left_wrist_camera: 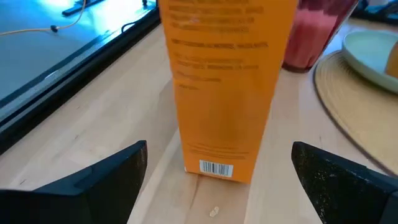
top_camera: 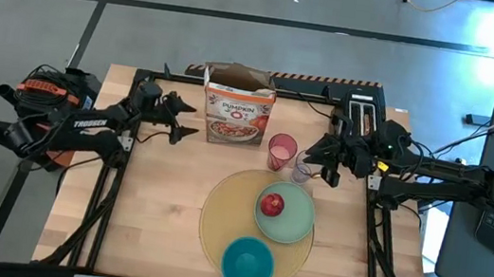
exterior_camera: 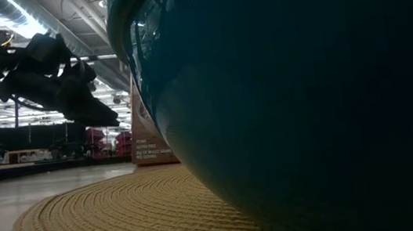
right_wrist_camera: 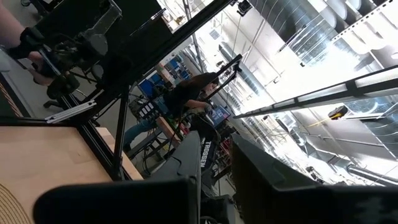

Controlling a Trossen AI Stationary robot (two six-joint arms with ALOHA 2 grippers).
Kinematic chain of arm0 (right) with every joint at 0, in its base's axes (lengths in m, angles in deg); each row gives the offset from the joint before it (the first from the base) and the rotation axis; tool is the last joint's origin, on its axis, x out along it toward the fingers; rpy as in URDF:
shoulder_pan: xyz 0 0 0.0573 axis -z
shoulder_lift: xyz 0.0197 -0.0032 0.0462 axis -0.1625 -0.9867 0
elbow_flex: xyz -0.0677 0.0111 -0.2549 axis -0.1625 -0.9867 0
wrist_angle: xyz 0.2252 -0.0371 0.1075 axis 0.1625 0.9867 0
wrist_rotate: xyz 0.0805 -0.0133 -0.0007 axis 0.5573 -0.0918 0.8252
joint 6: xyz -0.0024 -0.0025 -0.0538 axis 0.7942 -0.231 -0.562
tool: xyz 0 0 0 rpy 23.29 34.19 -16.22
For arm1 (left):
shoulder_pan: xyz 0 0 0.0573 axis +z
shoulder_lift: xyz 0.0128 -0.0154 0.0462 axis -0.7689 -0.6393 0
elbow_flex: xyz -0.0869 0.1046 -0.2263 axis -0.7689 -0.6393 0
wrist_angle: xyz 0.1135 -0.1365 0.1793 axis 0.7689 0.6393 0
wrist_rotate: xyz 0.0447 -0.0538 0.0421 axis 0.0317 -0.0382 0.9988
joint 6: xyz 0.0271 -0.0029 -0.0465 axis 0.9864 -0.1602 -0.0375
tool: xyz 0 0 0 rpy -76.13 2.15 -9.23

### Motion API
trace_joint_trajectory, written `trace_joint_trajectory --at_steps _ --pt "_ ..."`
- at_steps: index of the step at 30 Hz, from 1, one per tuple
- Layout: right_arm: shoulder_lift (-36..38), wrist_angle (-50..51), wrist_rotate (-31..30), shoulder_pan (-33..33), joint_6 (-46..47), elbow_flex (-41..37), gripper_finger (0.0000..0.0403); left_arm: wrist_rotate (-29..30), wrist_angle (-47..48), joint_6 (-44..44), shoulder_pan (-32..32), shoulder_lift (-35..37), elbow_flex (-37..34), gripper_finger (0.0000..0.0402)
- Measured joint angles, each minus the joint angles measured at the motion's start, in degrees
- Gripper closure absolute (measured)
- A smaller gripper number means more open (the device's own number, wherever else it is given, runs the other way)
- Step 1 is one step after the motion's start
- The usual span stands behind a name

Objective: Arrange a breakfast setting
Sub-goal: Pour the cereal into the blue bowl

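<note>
- Nearest the low camera, the blue bowl [exterior_camera: 299, 96] fills most of the frame; from above we see it sitting on the near edge of the round yellow placemat [top_camera: 217, 221].
- We judge the bowl stiff, smooth and slippery; a rim pinch looks the surest hold, since its wall is too wide to span.
- Pale green plate [top_camera: 298, 224] sits on the mat's right part with the red apple [top_camera: 272, 204] on it. We expect the apple to roll if the plate tilts.
- Pink cup [top_camera: 282, 150] and clear mug [top_camera: 303, 173] stand just beyond the mat's far edge, near each other. The mug looks small and probably fragile; we would grip it across the body.
- Cereal box [top_camera: 237, 108] stands upright at the far middle: light, tall, easy to tip. We would take it low on its narrow sides.
- Left gripper [left_wrist_camera: 217, 177] hangs level at the box's narrow side, fingers spread wider than the box and holding nothing.
- Right gripper [top_camera: 333, 155] is just beside the mug; its fingers are nearly closed.
- No toast or spoon is visible in any view.
- Open room: bare table [top_camera: 157, 203] left of the mat is wide; the right side is tighter, with the plate near the frame rail.
</note>
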Motion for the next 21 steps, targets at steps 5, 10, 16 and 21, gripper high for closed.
trace_joint_trajectory --at_steps 5,10,16,21 --pt "0.0 -0.5 -0.1 0.0 0.0 0.0 0.0346 -4.9 -3.4 -0.7 2.5 -3.0 0.0 0.0012" --pt "0.0 -1.0 -0.1 0.0 0.0 0.0 0.0346 -8.2 -10.9 -1.6 3.2 -9.7 0.0 0.0012" --pt "0.0 -1.0 -0.1 0.0 0.0 0.0 0.0346 -9.7 -17.3 -1.8 3.2 -17.7 0.6 0.0012" --pt "0.0 -1.0 -0.1 0.0 -0.1 0.0 0.0346 -11.0 -18.4 -1.5 3.2 -24.0 3.6 0.0012"
